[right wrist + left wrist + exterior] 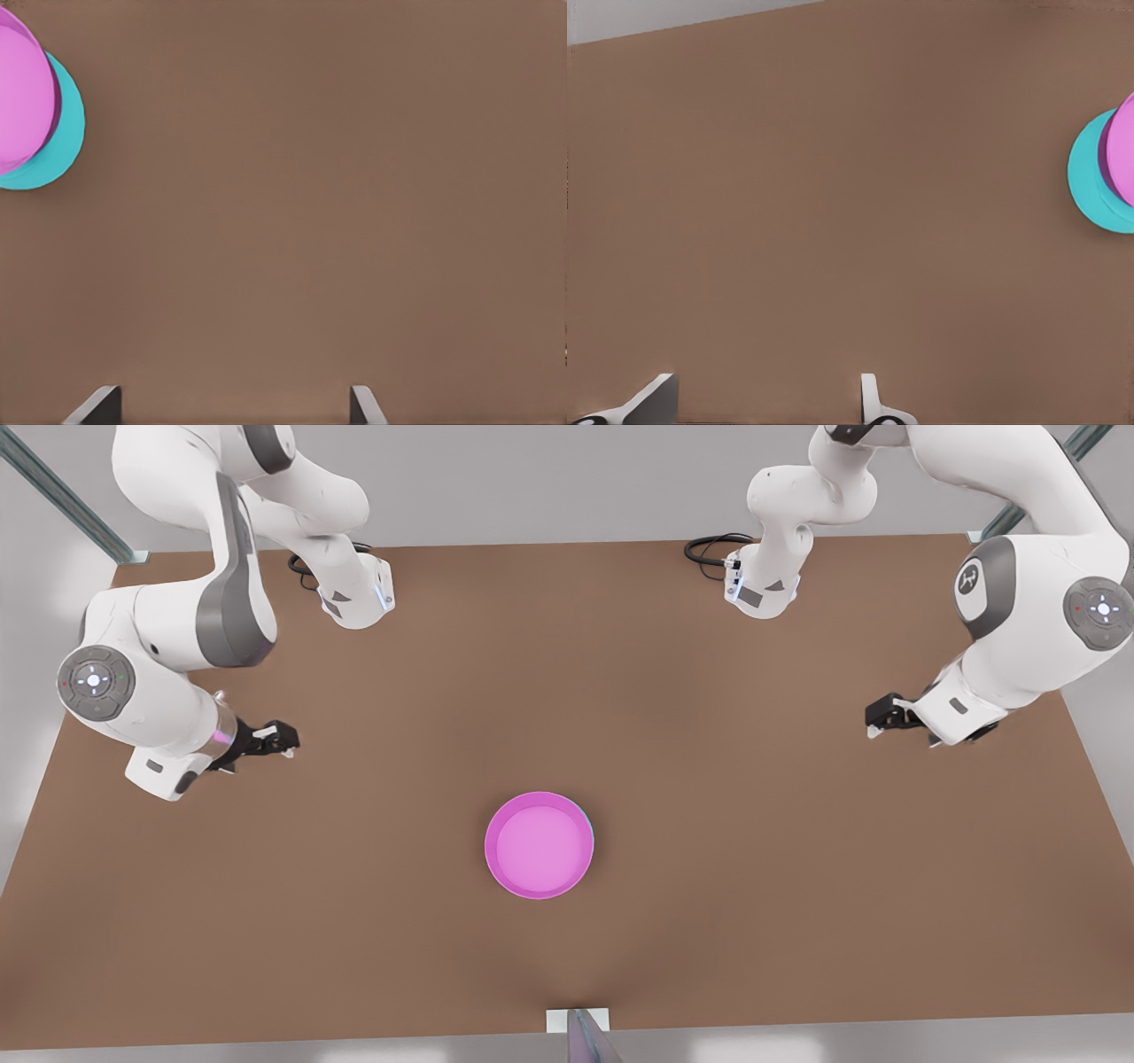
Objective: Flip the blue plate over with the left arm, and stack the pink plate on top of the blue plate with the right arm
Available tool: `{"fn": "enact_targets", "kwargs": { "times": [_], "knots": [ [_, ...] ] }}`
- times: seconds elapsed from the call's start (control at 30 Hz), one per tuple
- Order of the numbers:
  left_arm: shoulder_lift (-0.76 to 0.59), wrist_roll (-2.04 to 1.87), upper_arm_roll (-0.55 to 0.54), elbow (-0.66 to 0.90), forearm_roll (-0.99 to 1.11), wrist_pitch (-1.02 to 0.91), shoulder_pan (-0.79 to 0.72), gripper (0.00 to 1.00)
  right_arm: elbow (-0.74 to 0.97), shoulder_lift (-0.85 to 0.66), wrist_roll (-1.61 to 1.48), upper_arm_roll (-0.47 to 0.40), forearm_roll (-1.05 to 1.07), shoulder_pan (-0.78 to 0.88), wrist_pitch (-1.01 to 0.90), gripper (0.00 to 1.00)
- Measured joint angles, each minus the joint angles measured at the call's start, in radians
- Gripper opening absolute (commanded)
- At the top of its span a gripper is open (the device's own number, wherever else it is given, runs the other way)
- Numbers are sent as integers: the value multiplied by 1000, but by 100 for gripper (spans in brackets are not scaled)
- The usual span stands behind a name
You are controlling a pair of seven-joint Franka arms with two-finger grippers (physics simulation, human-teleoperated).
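Observation:
The pink plate (539, 846) rests open side up on the blue plate (1085, 173) in the middle of the table, toward its front edge. From the front the blue plate is almost wholly covered, with only a thin turquoise sliver along the pink rim. In both wrist views a turquoise crescent (66, 146) sticks out from under the pink plate (22, 88). My left gripper (283, 742) hovers open and empty at the front view's left, well away from the stack. Over at the front view's right, my right gripper (877, 719) is also open, empty and far from it.
The brown table (797, 886) carries nothing but the stack. Both arm bases (359, 598) (762, 584) stand at its far edge with black cables beside them. A small camera mount (578, 1023) sits at the middle of the near edge.

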Motion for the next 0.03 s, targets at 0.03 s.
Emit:
{"fn": "enact_targets", "kwargs": {
  "times": [0.03],
  "knots": [
    [1,-3,0,-2,0,1,0,100,0,0,0,-3,0,-2,1,100]
  ]
}}
